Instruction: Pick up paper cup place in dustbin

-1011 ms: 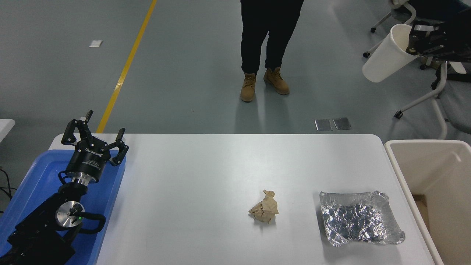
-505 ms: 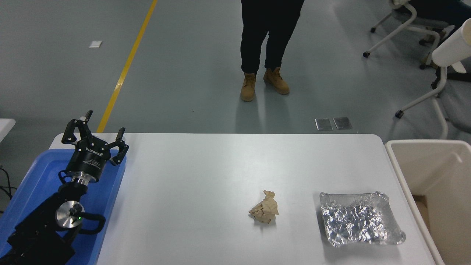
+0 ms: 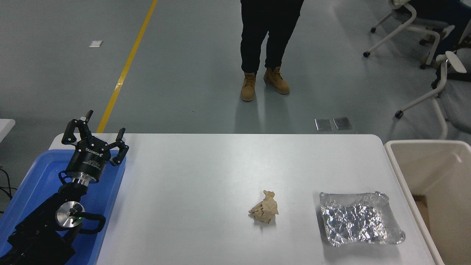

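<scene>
The paper cup is out of view, and so is my right gripper. The beige dustbin (image 3: 397, 162) stands against the table's right edge, cut off by the picture's right side, with only a bit of brown card showing low inside it. My left gripper (image 3: 95, 133) is parked at the lower left above the blue tray, fingers spread open and holding nothing.
A crumpled brown paper wad (image 3: 265, 212) lies right of the table's middle, with a crinkled silver foil tray (image 3: 358, 219) beside it near the dustbin. A blue plastic tray (image 3: 33, 176) sits under my left arm. A person's legs (image 3: 263, 48) stand beyond the far edge; office chairs (image 3: 430, 55) sit at the upper right.
The right gripper, holding the white paper cup high at the upper right, moved off to the right and out of the picture together with the cup. The left arm stayed still.
</scene>
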`<control>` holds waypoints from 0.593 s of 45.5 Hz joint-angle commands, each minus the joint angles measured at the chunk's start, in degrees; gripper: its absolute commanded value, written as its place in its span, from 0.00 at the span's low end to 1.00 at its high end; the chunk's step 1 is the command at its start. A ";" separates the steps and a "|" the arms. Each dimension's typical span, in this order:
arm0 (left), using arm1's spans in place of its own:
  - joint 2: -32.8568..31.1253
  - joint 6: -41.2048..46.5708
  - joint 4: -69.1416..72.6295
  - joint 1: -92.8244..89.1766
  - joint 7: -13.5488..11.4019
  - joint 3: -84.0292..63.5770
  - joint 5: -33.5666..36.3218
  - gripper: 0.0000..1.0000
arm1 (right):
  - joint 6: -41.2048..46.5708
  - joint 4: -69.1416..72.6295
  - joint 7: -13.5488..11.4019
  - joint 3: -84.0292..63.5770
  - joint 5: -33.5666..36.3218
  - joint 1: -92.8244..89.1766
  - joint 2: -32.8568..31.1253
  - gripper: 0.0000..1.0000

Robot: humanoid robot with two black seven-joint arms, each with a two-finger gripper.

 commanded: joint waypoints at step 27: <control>0.00 -0.02 0.00 0.00 -0.04 0.00 0.01 0.98 | -4.80 -3.39 -0.17 16.70 -0.04 -18.53 9.30 0.00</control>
